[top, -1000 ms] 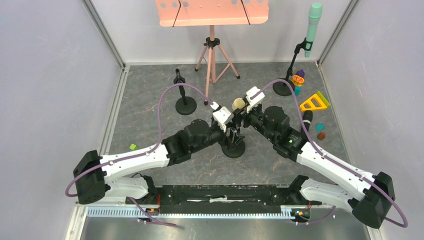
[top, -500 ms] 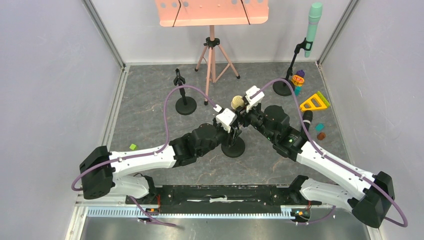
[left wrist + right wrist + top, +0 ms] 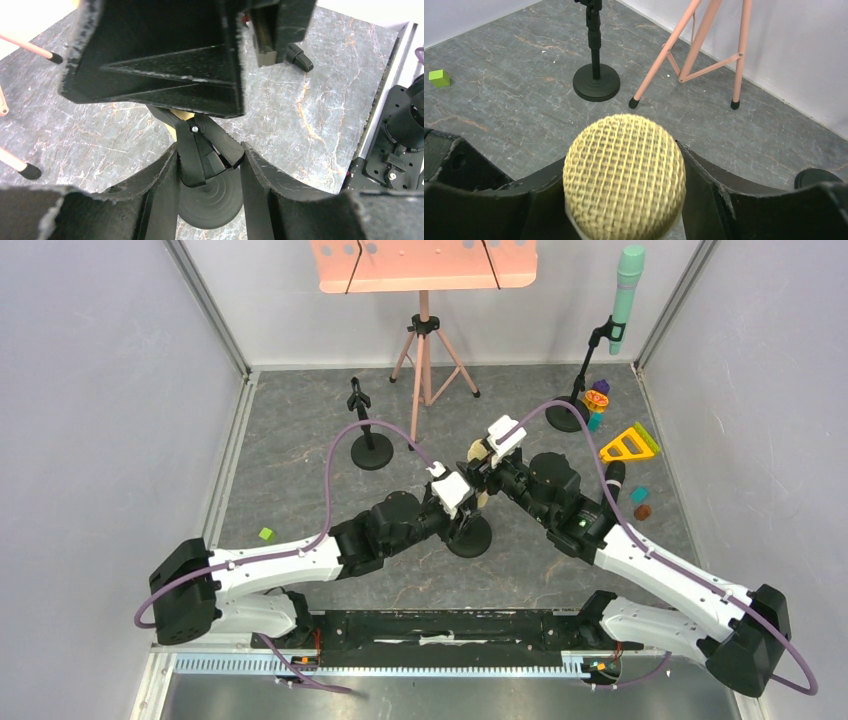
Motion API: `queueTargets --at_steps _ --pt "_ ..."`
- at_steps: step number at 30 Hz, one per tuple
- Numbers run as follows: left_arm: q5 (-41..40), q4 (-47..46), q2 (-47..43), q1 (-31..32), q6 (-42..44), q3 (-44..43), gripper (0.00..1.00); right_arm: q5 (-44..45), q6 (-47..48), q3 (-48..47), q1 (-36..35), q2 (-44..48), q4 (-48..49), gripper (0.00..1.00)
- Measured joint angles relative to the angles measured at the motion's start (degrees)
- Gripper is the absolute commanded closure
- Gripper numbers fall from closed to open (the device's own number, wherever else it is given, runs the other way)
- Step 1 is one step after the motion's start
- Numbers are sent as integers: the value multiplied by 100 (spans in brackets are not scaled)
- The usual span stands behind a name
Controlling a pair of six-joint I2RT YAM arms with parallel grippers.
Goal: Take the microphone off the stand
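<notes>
Top external view has my two arms meeting over the middle of the desk (image 3: 300, 470), at a black microphone stand (image 3: 470, 537) whose round base sits a little near of centre. My left pincer (image 3: 466, 508) reaches in from the near left and is clenched on the stand. In the left wrist view its fingers (image 3: 160, 195) lie against both sides of the black clip (image 3: 200, 157) at the top of the stem, and the round base shows beneath it. A strip of gold body shows in that clip, so the microphone (image 3: 624, 175) is seated in the stand and not yet lifted out.

My right pincer (image 3: 483, 462) comes in from the near right and is grasping the microphone up by its head. In the right wrist view the yellow mesh ball fills the gap between my fingers (image 3: 719, 200) and touches both. From above, part of that head peeks out just left of my right wrist camera.

A second, bare black stand (image 3: 371, 445) is to the far left of where the pincers meet. A pink music stand (image 3: 424, 350) on a tripod is by the far wall. A teal microphone (image 3: 628, 290) sits on its own stand in the far right corner, with a yellow triangle (image 3: 628, 444) just near of it. A small green cube (image 3: 265, 534) lies on the left, beside my left forearm
</notes>
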State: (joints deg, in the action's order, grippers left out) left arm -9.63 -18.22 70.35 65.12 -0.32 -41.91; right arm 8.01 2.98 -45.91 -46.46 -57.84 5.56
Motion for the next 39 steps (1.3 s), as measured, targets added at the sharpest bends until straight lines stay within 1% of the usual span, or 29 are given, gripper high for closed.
queueTargets --at_steps 3,6,10,12,16,21,23,30,33,37,39 --pt "214 -11 -13 -39 133 9 94 -48 28 0 2 -59 70 47" --pt "306 -4 -13 -111 175 9 97 -66 46 -2 11 -129 153 56" --pt "424 -2 -17 -184 177 9 97 -63 55 -2 13 -142 168 69" --pt "431 7 -24 -210 177 9 98 -39 59 -2 13 -140 168 73" --pt "446 9 -22 -216 173 9 98 72 79 -2 4 -140 168 74" --pt "487 11 -22 -243 168 9 98 509 42 13 -59 -140 162 76" --pt "487 11 -20 -243 166 7 98 662 11 20 -76 -140 175 79" --pt "494 11 4 -243 166 -15 98 1117 -227 184 -70 -92 485 81" --pt "525 13 4 -243 166 -22 98 1147 -321 271 -17 -17 584 85" --pt "525 24 4 -243 166 -28 98 1075 -319 352 13 26 695 85" --pt "525 28 4 -243 166 -28 98 1021 -278 382 26 37 752 87"
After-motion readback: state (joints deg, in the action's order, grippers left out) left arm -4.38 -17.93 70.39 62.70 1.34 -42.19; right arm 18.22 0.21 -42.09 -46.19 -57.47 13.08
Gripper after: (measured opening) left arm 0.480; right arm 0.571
